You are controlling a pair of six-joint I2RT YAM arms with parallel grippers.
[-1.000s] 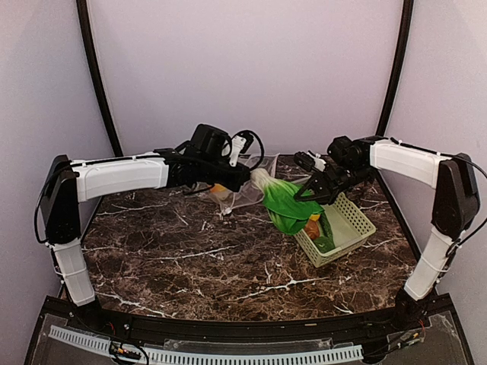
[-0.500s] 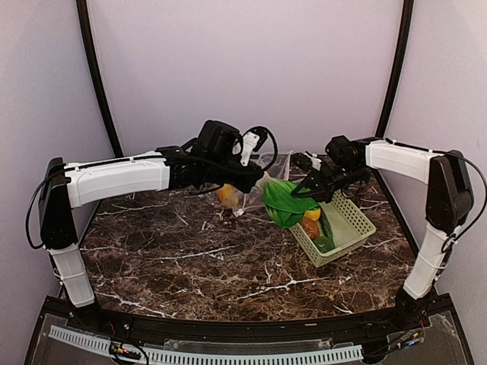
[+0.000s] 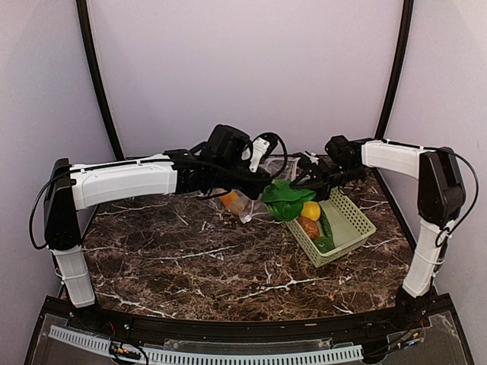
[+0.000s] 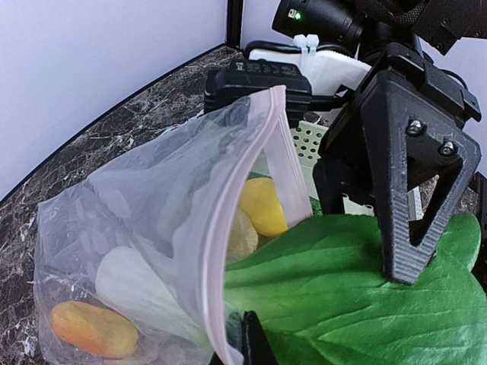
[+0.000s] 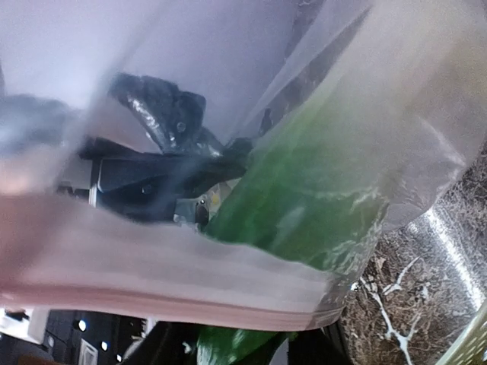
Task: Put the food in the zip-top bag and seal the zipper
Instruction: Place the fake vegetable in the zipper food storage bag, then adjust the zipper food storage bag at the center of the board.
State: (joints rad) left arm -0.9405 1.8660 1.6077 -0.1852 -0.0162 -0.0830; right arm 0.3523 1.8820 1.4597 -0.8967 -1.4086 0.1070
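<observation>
Since a second ago, both arms have been brought closer together. The bok choy (image 3: 289,200) has been pushed stem-first into the zip-top bag (image 3: 242,204), so its white stem is no longer seen from above.

Nearest, at about three o'clock on the counter (image 3: 190,262), the light-green basket (image 3: 354,220) is seen with a lemon (image 3: 310,211), a brown potato (image 3: 308,227) and a green pepper (image 3: 325,244) not yet taken out.

Farther back, toward one o'clock, the bag is held up off the counter by the left gripper (image 3: 261,185), whose jaws are closed on the mouth edge. The zipper (image 4: 232,236) is wide open. An orange piece (image 4: 91,328) and the white stem are seen inside the bag, while the green leaves project from the mouth toward four o'clock in the left wrist view.

The right gripper (image 4: 364,245) is set on those leaves and is judged to be letting go of them, though the contact is partly hidden.

The task is judged to be well short of done: one piece is bagged, the bok choy is halfway in, three pieces are left in the basket, and the sealing is not yet begun.
</observation>
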